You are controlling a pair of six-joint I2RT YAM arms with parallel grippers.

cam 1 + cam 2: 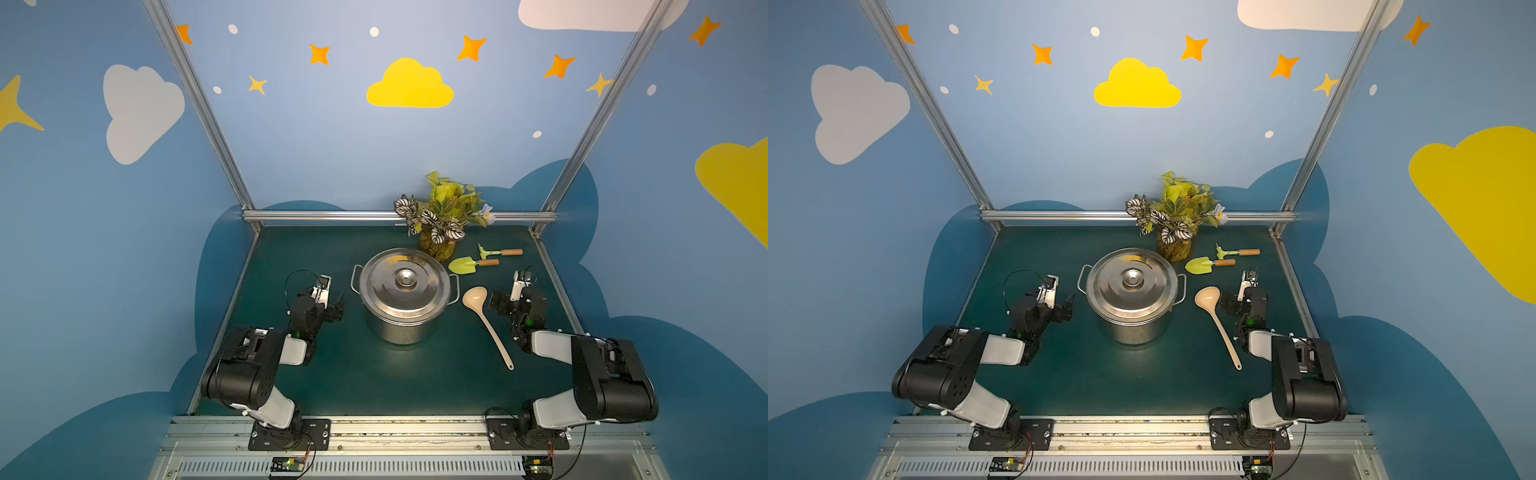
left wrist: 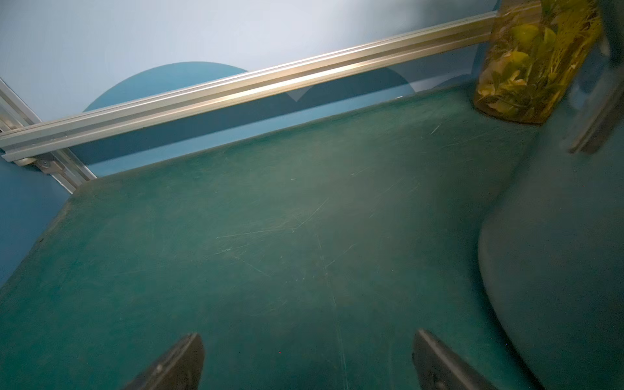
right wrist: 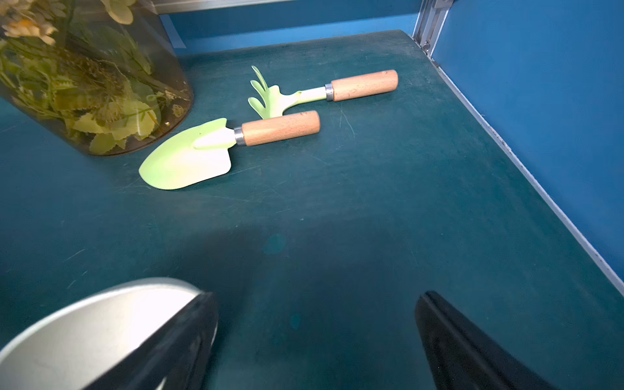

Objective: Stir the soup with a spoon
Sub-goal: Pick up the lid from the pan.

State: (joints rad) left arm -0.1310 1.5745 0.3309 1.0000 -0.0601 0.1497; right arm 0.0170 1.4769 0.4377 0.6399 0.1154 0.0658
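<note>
— What's the setting?
— A scratched dark green table [image 1: 374,382] inside blue walls [image 1: 311,137] painted with clouds and stars.
— And from the left?
— The left gripper [image 2: 309,358] is spread and empty. Mid-table is a lidded pot [image 1: 401,328]. The spoon [image 1: 490,328] lies flat beside it, bowl toward the far edge, handle slanting toward the near right corner. The right gripper [image 3: 317,320] is spread and empty.

I see my left arm [image 1: 249,374] at seven o'clock and right arm [image 1: 611,386] at five: black joint housings [image 1: 619,399], white shells [image 1: 293,350], looped black cables [image 1: 302,271], green lamps [image 1: 297,333], screwed black base plates [image 1: 318,432].
</note>
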